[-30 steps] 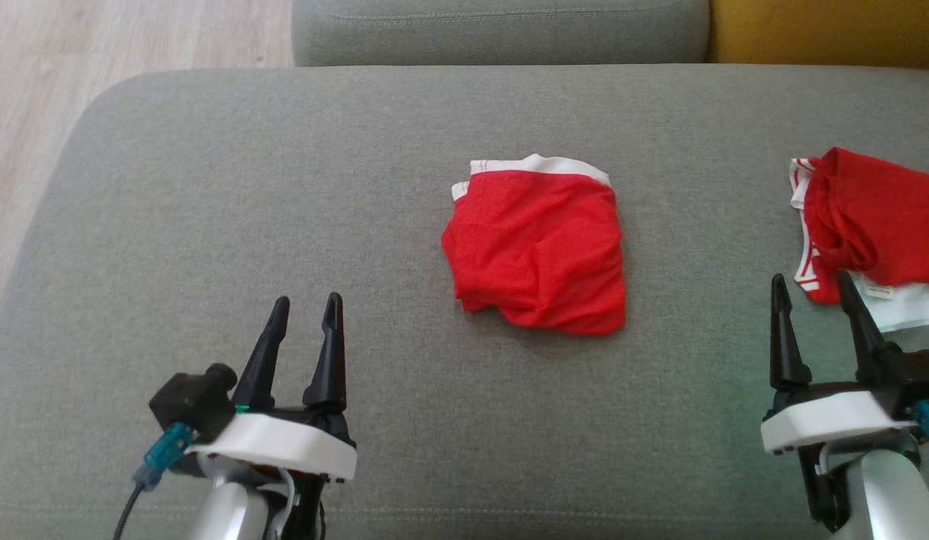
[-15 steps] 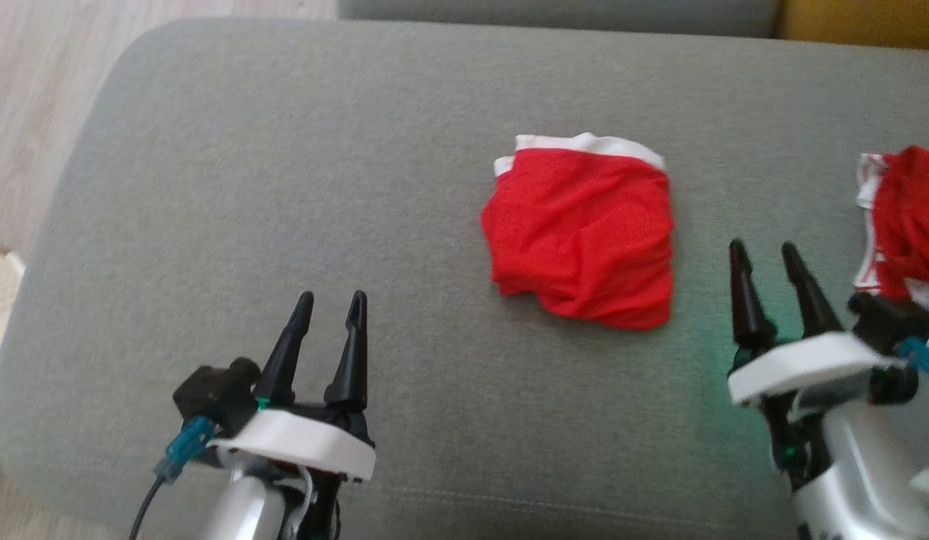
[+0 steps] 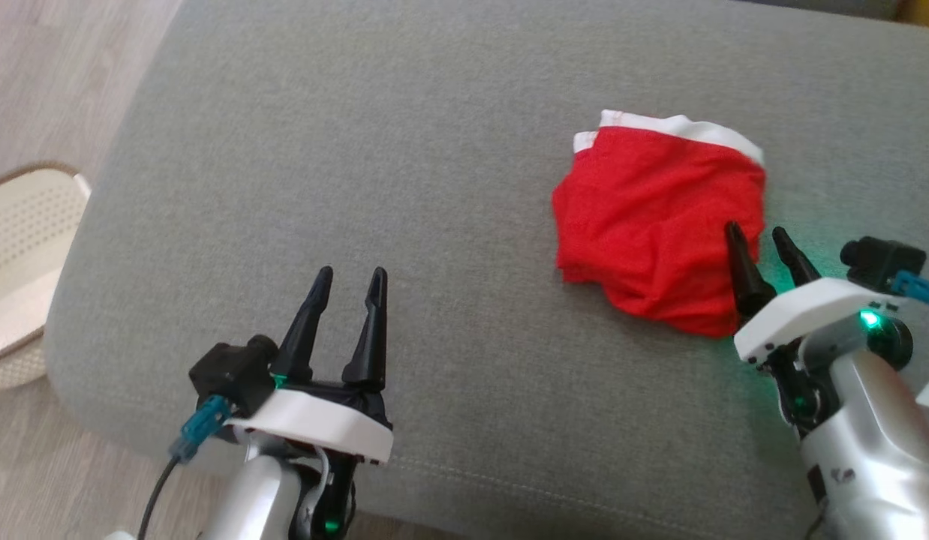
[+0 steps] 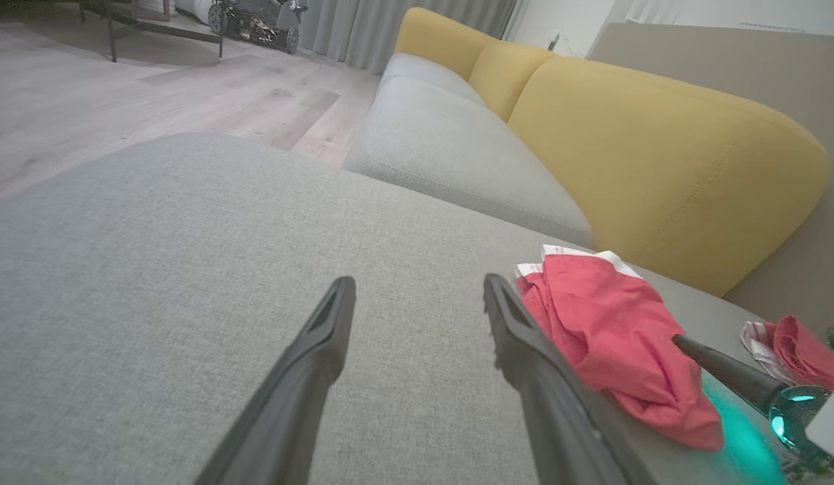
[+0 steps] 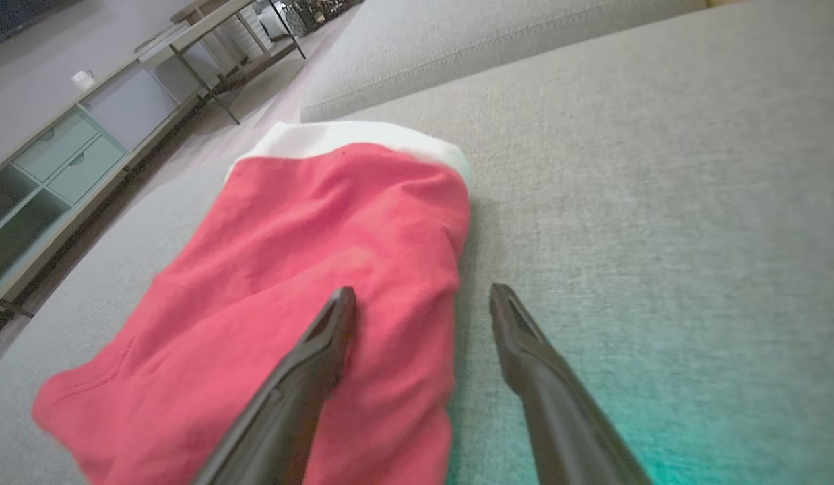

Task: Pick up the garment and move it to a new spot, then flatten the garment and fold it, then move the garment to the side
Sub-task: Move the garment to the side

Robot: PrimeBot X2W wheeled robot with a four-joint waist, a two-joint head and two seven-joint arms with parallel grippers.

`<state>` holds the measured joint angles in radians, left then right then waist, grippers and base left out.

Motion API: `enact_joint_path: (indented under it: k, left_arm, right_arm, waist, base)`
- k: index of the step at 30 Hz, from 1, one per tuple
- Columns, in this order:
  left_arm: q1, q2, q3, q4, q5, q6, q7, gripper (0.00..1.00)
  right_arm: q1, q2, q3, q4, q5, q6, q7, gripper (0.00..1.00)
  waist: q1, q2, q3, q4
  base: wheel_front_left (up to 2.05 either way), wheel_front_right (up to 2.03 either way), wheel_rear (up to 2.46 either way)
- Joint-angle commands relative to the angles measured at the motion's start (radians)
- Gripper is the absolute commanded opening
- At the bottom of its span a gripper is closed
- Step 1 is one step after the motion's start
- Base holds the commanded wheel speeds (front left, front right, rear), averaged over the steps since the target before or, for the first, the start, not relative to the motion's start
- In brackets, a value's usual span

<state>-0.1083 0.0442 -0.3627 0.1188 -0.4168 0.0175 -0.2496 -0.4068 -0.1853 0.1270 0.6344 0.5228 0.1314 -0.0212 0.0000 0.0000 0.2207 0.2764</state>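
Observation:
The garment (image 3: 652, 217) is a folded red piece with a white waistband, lying on the grey cushion (image 3: 404, 150) at the right of the head view. My right gripper (image 3: 754, 229) stands open at the garment's near right edge, one finger over the red cloth and the other over bare cushion. The right wrist view shows the same: the gripper (image 5: 424, 291) straddles the edge of the garment (image 5: 309, 242), with nothing held. My left gripper (image 3: 352, 271) is open over bare cushion, well to the left. In the left wrist view it (image 4: 418, 283) points past the garment (image 4: 612, 330).
A white perforated basket (image 3: 22, 247) stands on the wooden floor left of the cushion. A second red and white garment (image 4: 801, 350) lies further right. A yellow sofa back (image 4: 659, 148) rises behind. The cushion's front edge runs close to both wrists.
The head camera has turned left and down, bringing the basket into view. My right gripper has moved in to the garment's right edge, still open. The left gripper keeps its place.

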Motion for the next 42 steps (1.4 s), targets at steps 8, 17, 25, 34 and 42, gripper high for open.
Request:
enact_joint_path:
  k: [8, 17, 25, 34, 42]
  left_arm:
    - [-0.05, 0.006, 0.018, -0.039, -0.013, 0.014, -0.012, 1.0]
    - [-0.062, 0.006, 0.016, -0.041, -0.006, 0.007, -0.012, 1.0]
    - [-0.102, 0.006, 0.0, -0.045, 0.007, -0.004, -0.012, 1.0]
    - [-0.189, 0.006, -0.024, -0.03, 0.039, -0.024, -0.012, 1.0]
    - [-0.268, 0.006, -0.022, -0.01, 0.07, -0.041, -0.012, 1.0]
  right_arm:
    - [-0.097, -0.025, 0.096, 0.08, 0.004, -0.001, 0.001, 0.0]
    - [-0.148, -0.165, 0.241, 0.112, -0.288, -0.001, -0.174, 0.0]
    - [-0.183, -0.305, 0.328, 0.04, -0.414, -0.001, -0.195, 0.0]
    - [-0.258, -0.536, 0.453, -0.094, -0.391, -0.001, -0.129, 0.0]
    - [-0.337, -0.693, 0.5, -0.145, -0.371, -0.001, -0.092, 0.0]
  waist:
    - [0.0, 0.0, 0.02, 0.022]
    - [0.0, 0.0, -0.003, -0.057]
    - [0.0, 0.0, 0.012, -0.17]
    - [0.0, 0.0, 0.101, -0.322]
    - [0.0, 0.0, 0.184, -0.407]
  base:
    - [0.0, 0.0, 0.0]
    - [0.0, 0.0, 0.0]
    - [0.0, 0.0, 0.0]
    - [0.0, 0.0, 0.0]
    - [0.0, 0.0, 0.0]
